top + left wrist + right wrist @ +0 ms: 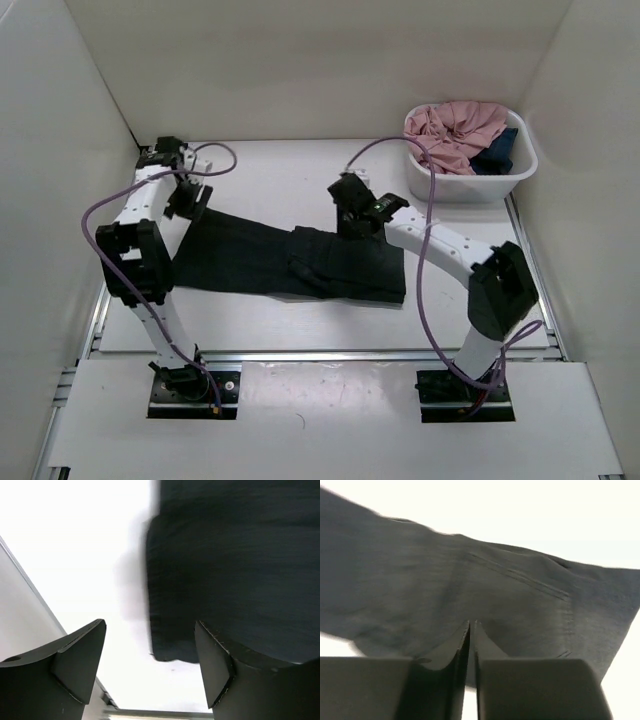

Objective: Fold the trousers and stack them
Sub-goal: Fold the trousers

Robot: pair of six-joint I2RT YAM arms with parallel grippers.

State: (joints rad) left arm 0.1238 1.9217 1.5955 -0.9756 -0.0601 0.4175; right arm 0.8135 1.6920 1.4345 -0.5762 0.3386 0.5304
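The black trousers (300,262) lie flat across the middle of the table, folded lengthwise, with the waist to the right. My left gripper (190,205) is open and empty above the far left leg end. In the left wrist view the hem corner (170,652) lies between the spread fingers of the gripper (150,630). My right gripper (350,222) is shut, well above the far edge near the waist. In the right wrist view the closed fingertips of the gripper (472,622) point at the cloth (420,580), and no cloth shows between them.
A white basket (520,170) stands at the back right, holding a pink garment (455,125) and a small dark blue garment (497,152). White walls close in the left, back and right. A metal rail (320,355) runs along the table's front edge.
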